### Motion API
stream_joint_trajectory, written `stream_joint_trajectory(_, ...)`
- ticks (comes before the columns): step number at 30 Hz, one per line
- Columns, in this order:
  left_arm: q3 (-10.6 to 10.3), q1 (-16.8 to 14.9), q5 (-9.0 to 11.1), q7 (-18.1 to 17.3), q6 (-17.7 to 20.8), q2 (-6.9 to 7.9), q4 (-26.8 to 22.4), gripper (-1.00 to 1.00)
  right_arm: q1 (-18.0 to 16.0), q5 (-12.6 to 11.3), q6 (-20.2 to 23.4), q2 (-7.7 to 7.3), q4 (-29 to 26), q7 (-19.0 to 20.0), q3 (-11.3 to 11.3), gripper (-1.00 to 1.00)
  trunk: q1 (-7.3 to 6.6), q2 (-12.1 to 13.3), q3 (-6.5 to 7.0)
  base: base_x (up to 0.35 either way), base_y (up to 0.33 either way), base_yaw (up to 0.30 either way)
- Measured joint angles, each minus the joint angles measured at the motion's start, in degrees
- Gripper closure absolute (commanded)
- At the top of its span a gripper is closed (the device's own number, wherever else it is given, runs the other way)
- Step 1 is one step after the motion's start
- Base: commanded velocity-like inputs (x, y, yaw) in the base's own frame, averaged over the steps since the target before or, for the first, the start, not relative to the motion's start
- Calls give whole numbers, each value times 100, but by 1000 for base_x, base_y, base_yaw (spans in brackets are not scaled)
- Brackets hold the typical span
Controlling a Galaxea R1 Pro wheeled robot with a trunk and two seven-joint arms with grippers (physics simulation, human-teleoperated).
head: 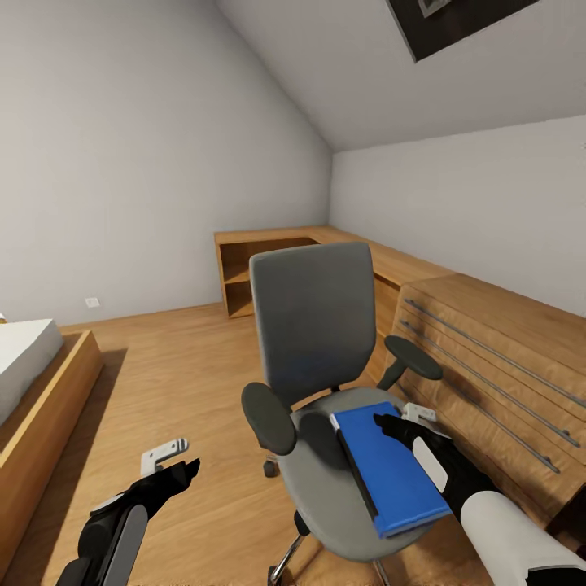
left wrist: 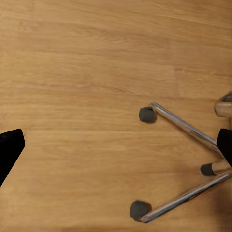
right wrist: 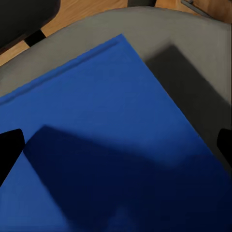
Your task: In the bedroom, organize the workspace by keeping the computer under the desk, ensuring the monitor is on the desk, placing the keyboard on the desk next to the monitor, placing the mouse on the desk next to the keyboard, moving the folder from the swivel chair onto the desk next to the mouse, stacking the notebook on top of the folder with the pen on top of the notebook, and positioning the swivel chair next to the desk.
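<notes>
A blue folder lies flat on the seat of the grey swivel chair, which stands on the wood floor facing me. My right gripper hovers open just over the folder's far right part. In the right wrist view the folder spreads between the spread fingertips, with nothing held by the right gripper. My left gripper hangs open over bare floor to the left of the chair. Its wrist view has the left gripper above bare floor, with the chair's chrome legs and casters off to the right. Monitor, keyboard, mouse, notebook and pen are out of view.
A long wooden desk unit with drawers runs along the right wall, close behind the chair. An open wooden shelf fills the far corner. A bed with a wooden frame stands at the left. Open floor lies between bed and chair.
</notes>
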Motion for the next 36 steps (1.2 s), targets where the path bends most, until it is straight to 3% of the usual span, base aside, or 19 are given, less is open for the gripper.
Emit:
stream_joint_trajectory(15,-2,0,4,4,1,0,29,-100,0,-1,-1,-7,5,-2,0,-100,-1,0,0,-95,0,0)
stream_joint_trajectory(36,-9,0,0,25,-7,-9,34,-100,3,18,-60,0,183,1,10,-100,-461,841,376,0,0,0)
